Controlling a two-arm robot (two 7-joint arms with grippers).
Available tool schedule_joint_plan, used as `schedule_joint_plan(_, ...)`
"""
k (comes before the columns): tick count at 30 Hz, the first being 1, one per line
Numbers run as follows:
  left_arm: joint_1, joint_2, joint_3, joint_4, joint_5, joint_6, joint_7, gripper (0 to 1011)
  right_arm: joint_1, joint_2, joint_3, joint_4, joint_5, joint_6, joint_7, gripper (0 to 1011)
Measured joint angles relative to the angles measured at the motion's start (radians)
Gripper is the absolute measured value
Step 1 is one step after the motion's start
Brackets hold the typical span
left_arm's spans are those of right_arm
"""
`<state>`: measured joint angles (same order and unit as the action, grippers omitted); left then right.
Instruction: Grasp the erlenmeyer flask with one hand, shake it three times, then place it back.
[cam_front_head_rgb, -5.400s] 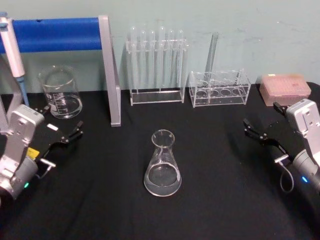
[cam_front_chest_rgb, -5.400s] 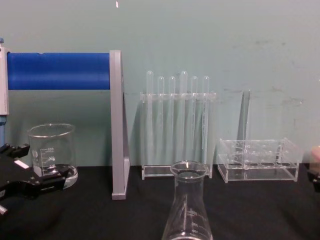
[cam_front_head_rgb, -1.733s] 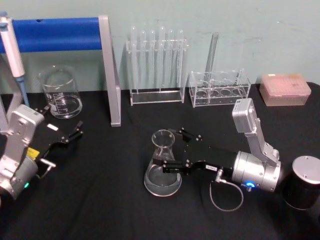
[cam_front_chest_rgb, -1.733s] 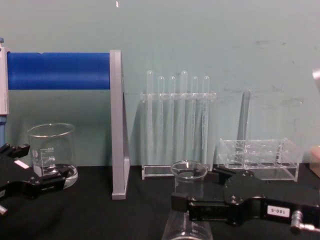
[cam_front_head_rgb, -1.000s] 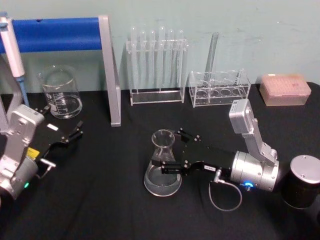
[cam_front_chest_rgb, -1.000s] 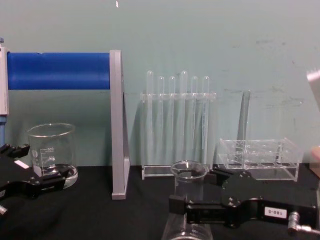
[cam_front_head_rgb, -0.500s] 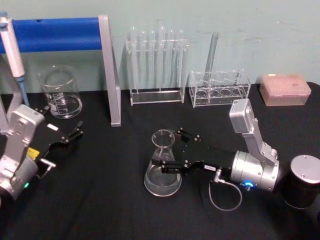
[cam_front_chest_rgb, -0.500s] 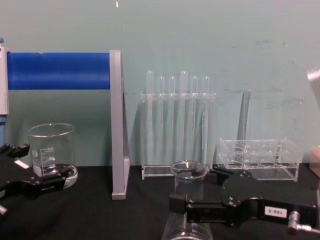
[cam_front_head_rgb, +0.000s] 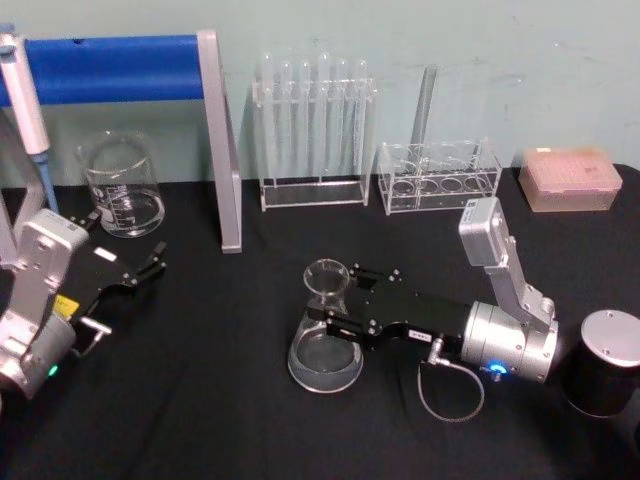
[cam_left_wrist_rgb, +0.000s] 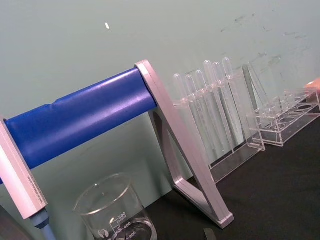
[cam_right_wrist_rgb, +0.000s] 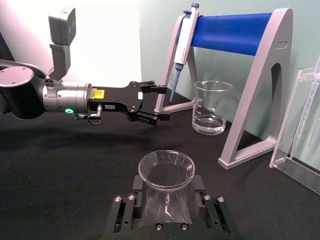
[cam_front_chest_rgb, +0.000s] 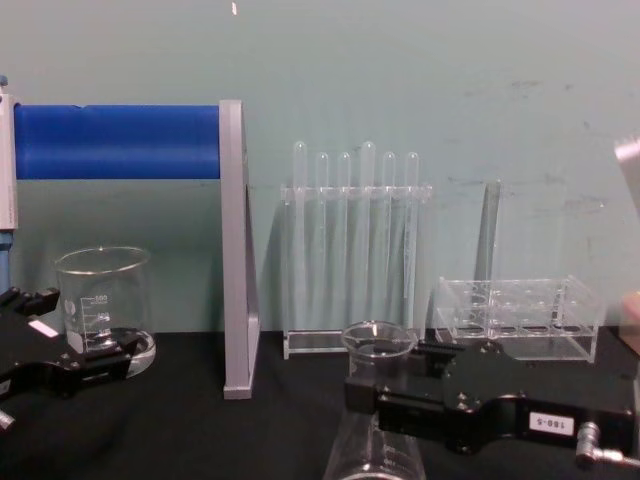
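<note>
The right end effector (cam_front_head_rgb: 333, 296) is reaching in from the robot's right, low over the black tabletop (cam_front_head_rgb: 200, 400), and is closing around the erlenmeyer flask's neck. Its 2 black fingers (cam_right_wrist_rgb: 124, 212) are closing in on the glass from either side, just below the flared lip. The flask is standing upright near the middle of the tabletop, and its wide base appears to be resting on the surface. It is sitting in front of the test tube rack (cam_front_head_rgb: 312, 130) and well apart from it. In the chest view, the end effector's boxy body is showing a small white label (cam_front_chest_rgb: 553, 423) reading 180-5, with a silver connector just beside it.

The left end effector (cam_right_wrist_rgb: 161, 103) is hovering at the robot's left side, well apart from the flask. Its fingers are spreading wide and holding nothing. It is sitting near the beaker (cam_front_head_rgb: 122, 185), which is standing at the back left under the blue bar of the stand (cam_front_head_rgb: 120, 68). A pipette (cam_front_head_rgb: 25, 100) is hanging at the stand's left end.

Against the wall, the test tube rack is holding 6 tubes upright. To its right, a low clear rack (cam_front_head_rgb: 438, 175) is holding 1 tall tube. A pink box (cam_front_head_rgb: 567, 178) is lying at the back right, and a black cylinder (cam_front_head_rgb: 600, 375) is standing at the front right, beside the right arm.
</note>
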<state>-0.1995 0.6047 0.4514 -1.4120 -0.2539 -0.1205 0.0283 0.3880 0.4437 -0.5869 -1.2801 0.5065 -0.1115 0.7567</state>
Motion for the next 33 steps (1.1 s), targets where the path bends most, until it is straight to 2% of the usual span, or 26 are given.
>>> schedule_joint_plan(2,0.000,0.000,0.000,0.000,0.000,0.000,0.000,1001,0.000,0.000,0.000,0.000,0.000,0.000,0.000,589)
schedule_joint_plan(6,0.000,0.000,0.000,0.000,0.000,0.000,0.000,1001,0.000,0.000,0.000,0.000,0.000,0.000,0.000,453)
schedule_joint_plan(24,0.000,0.000,0.000,0.000,0.000,0.000,0.000,1001,-0.002,0.001,0.000,-0.004,0.000,0.002,-0.001,453)
schedule_joint_plan(33,0.000,0.000,0.000,0.000,0.000,0.000,0.000,1001,-0.025,0.001,0.025,-0.067,0.037,0.033,-0.038,452)
